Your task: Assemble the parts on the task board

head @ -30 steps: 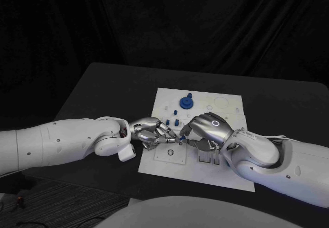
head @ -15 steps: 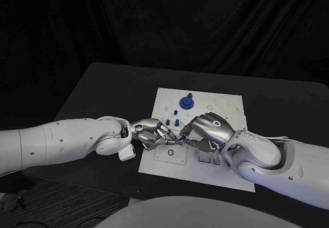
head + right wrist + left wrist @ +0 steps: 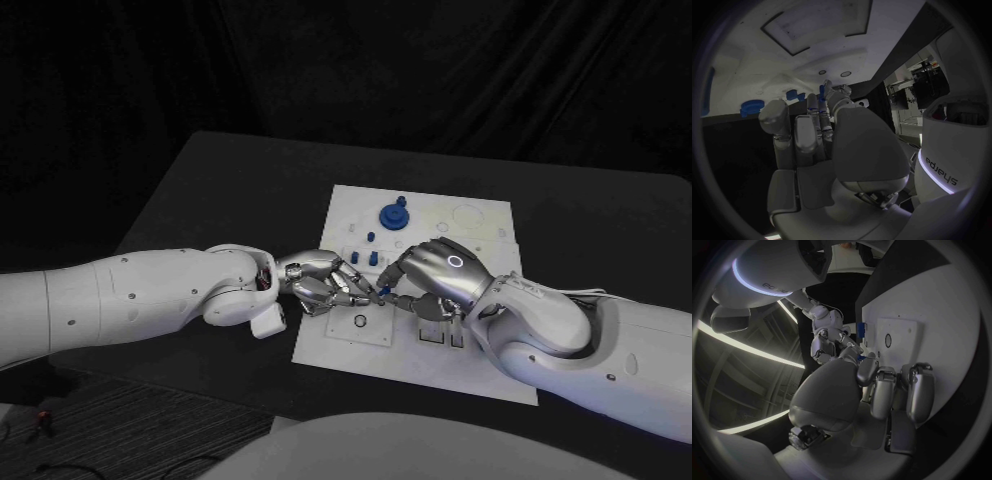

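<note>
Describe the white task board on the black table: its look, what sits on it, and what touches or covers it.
The white task board is a flat, matte rectangular plate lying slightly skewed in the middle of the black table. Near its far edge stands a large round blue part, with small blue pegs below it and faint circular outlines to one side. Nearer the robot sits a square panel with a dark ring hole. The left hand and right hand meet over its middle, hiding that area.
</note>
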Robot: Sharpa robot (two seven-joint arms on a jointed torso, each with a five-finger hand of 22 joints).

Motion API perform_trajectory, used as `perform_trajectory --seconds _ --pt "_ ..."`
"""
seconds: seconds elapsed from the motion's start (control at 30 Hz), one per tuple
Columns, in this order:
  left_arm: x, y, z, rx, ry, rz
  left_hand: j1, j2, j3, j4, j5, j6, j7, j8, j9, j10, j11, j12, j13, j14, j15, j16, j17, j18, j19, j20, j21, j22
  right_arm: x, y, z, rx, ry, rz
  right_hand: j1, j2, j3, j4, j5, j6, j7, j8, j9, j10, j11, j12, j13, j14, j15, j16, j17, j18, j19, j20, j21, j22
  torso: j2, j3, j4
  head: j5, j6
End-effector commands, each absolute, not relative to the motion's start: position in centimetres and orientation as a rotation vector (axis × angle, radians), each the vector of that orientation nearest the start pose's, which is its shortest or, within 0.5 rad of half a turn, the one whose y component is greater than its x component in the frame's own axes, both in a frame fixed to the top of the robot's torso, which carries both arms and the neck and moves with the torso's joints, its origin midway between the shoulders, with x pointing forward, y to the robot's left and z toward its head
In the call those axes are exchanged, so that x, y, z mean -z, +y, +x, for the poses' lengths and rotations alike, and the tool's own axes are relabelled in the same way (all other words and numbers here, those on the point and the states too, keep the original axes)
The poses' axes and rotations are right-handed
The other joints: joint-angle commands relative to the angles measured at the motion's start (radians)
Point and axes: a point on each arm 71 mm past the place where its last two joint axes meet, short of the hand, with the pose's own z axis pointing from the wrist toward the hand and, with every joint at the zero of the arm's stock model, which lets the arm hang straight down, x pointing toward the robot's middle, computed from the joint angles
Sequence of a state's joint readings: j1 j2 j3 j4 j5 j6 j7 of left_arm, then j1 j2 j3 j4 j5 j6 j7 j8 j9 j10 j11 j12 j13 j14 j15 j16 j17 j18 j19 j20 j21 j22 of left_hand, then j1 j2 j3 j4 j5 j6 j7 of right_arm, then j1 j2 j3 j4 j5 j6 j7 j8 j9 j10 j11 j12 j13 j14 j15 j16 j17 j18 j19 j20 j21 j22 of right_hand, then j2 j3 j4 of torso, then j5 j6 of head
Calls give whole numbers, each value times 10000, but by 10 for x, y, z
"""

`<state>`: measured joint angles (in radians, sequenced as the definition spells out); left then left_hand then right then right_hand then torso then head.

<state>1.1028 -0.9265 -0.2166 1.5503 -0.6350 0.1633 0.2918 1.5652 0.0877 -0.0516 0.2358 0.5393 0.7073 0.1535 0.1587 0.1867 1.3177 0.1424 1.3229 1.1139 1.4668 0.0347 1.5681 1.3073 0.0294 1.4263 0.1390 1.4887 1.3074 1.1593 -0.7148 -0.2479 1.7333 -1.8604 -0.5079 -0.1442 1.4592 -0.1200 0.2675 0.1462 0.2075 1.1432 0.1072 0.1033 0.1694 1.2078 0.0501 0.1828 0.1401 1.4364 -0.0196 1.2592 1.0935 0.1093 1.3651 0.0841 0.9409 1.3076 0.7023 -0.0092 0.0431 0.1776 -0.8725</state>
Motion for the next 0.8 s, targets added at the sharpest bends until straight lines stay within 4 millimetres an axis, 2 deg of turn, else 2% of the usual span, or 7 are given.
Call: perform_trajectory --seconds 0.03,0.4,0.8 --pt "288 209 400 15221 22154 -4208 -51 -88 55 10 -69 -49 -11 -33 -13 2531 -720 2479 4569 1040 -67 27 2635 87 -45 23 -55 1806 233 -81 376 -8583 14520 -6329 37 -10 74 -3 -8 -83 11 -68 11 67 5 -33 -9 -11 -26 -28 6 -21 61 4 64 1213 0 -1 8 1 -2" --pt "288 209 400 15218 22166 -4215 -45 -68 87 7 -69 -66 -17 -40 -12 2531 -730 2479 4569 1040 -74 27 2635 85 -35 18 -50 1812 236 -79 375 -8605 14611 -6322 73 -20 103 -17 14 -108 29 -98 11 54 17 -68 -20 -17 -17 -46 -15 -21 57 6 50 1211 0 -1 4 31 -2" --pt "289 214 401 15029 22167 -4321 -47 -39 153 8 -68 2 1 -1 14 2531 -728 2479 4569 1040 -84 27 2635 96 -82 6 -81 1790 238 -81 376 -8504 14694 -6262 316 0 262 -174 300 7 28 -91 59 149 -4 -111 -25 1 -35 -37 10 -25 74 -6 90 1224 3 -1 1 27 -2"
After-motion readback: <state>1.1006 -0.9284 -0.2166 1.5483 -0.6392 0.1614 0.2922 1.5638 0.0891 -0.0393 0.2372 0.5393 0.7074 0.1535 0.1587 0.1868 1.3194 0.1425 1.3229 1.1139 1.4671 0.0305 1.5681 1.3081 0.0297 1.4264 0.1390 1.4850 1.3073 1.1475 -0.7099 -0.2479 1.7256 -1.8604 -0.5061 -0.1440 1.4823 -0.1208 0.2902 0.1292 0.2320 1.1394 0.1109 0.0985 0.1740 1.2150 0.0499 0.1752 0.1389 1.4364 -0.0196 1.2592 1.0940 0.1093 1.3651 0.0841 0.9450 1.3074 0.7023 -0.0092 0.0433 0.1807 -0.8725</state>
